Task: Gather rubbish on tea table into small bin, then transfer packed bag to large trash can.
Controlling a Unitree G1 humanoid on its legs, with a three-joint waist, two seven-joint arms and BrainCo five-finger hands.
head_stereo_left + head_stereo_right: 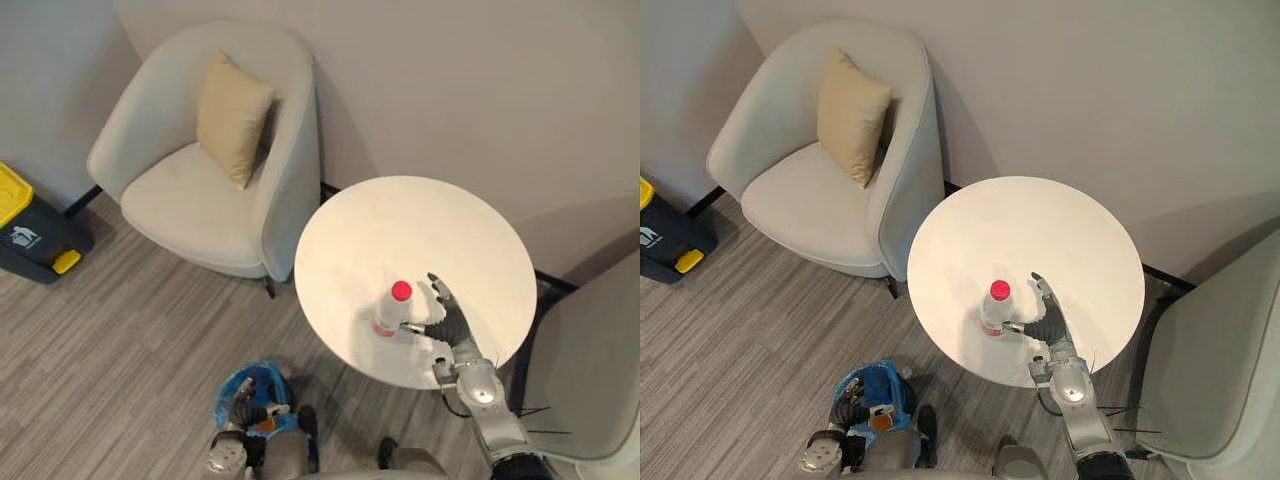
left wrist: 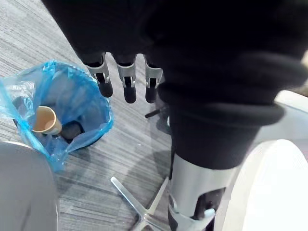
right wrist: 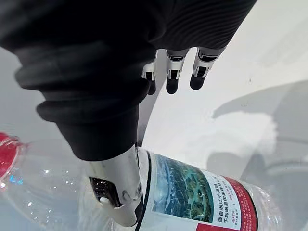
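Round white tea table [image 1: 400, 220]: a red-capped bottle [image 1: 391, 310] stands upright close to the near edge, with open tabletop beyond it. The right hand [image 1: 450, 322] is beside it, fingers straight and apart, thumb at the bottle's side. The left hand [image 2: 126, 82], fingers straight, hangs beside the blue-lined small bin [image 2: 72, 91], which holds a paper cup [image 2: 45, 120]. An armchair [image 1: 190, 200] flanks the table's left and a second chair [image 1: 590, 370] its right. The large trash can [image 1: 30, 235] stands far left.

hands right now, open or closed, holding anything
Left hand: open, empty, by the blue-bagged small bin.
Right hand: open, thumb against the plastic bottle on the tea table, not gripping it.
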